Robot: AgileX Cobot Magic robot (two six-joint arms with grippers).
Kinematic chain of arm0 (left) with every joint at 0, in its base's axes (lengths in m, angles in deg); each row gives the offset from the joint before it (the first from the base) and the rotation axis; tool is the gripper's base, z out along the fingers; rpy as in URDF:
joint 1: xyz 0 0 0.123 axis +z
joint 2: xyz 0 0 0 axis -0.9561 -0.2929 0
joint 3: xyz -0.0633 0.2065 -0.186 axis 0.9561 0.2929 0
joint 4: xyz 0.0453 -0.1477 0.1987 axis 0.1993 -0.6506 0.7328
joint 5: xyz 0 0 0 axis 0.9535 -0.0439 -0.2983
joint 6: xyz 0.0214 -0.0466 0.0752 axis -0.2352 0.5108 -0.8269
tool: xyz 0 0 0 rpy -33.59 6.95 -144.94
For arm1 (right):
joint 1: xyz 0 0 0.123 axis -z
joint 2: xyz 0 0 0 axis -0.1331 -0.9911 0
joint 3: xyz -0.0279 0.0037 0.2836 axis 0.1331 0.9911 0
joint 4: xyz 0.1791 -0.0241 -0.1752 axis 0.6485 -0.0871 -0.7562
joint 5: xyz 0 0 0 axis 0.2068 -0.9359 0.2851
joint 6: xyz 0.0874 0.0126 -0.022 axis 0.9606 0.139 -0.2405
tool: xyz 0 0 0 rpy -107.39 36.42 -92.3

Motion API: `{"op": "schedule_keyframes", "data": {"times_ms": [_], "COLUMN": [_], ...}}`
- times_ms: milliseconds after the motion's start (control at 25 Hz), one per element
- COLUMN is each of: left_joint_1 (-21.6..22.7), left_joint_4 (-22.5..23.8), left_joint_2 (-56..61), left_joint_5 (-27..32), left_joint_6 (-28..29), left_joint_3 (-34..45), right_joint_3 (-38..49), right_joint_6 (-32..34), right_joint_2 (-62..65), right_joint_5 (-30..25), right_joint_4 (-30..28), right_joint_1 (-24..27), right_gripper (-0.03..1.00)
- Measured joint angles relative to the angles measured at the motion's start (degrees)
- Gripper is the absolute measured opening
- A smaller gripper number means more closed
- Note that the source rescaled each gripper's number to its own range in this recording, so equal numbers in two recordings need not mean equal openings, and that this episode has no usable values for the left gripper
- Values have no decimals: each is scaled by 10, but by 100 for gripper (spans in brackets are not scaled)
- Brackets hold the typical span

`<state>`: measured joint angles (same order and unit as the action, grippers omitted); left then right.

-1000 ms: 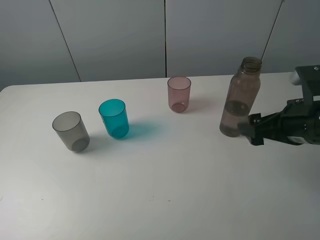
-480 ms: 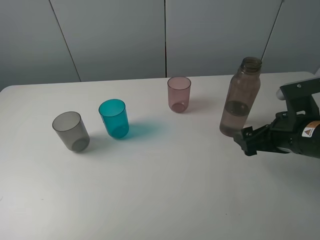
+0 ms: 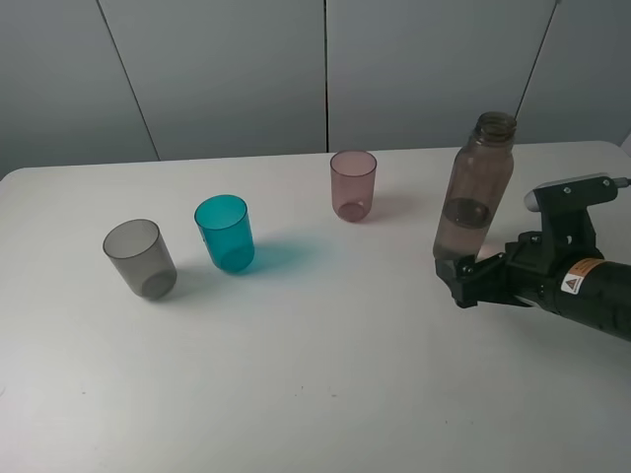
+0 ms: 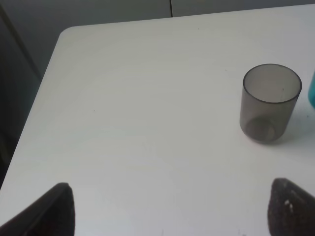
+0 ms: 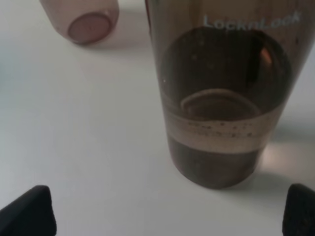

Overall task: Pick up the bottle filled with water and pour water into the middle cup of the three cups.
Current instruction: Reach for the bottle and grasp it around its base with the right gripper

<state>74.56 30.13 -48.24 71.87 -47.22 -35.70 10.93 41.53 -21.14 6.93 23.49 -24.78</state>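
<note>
The bottle (image 3: 475, 192) stood upright and uncapped on the table (image 3: 315, 394), directly ahead of the right pincer (image 3: 468, 276) and just beyond its tips. In the right wrist view the bottle (image 5: 221, 98) filled the space ahead, with a shallow layer of water (image 5: 216, 140) in its lower part. The right pincer (image 5: 165, 215) was spread wide. Its two dark tips sat at either side, short of the bottle's base, and nothing lay between them. No contact with the bottle was seen, though the gap was small.

The three cups stood upright and apart from one another, all on the far side of the bottle from the right pincer. The pink cup (image 3: 353, 185) was nearest to that pincer and also showed in its wrist view (image 5: 83, 17), beyond and beside the bottle. The teal cup (image 3: 225, 234), the middle one of the row, stood well apart from the right pincer. The grey cup (image 3: 140, 258) stood farthest from it.

The left pincer (image 4: 174, 211) was also spread wide, holding nothing, with bare table between its tips. The grey cup (image 4: 269, 110) stood ahead of it, off toward one tip. A sliver of the teal cup (image 4: 312, 88) showed just beyond the grey cup. The left pincer was outside the high view.
</note>
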Motion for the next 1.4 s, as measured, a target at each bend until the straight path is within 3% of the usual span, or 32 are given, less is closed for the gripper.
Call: {"op": "schedule_keyframes", "data": {"times_ms": [320,480,720,960,1400], "left_joint_1": [0,0,0,0,0], "left_joint_4": [0,0,0,0,0], "left_joint_2": [0,0,0,0,0], "left_joint_5": [0,0,0,0,0], "left_joint_6": [0,0,0,0,0], "left_joint_3": [0,0,0,0,0], "right_joint_3": [0,0,0,-1,-44], "right_joint_6": [-34,-51,-63,-66,-66], "right_joint_2": [-18,-18,-44,-97,-133], "right_joint_5": [109,135,154,232,244], "right_joint_4": [55,74,68,64,76], "right_joint_1": [0,0,0,0,0], "right_gripper": [100,100,100,100,100]}}
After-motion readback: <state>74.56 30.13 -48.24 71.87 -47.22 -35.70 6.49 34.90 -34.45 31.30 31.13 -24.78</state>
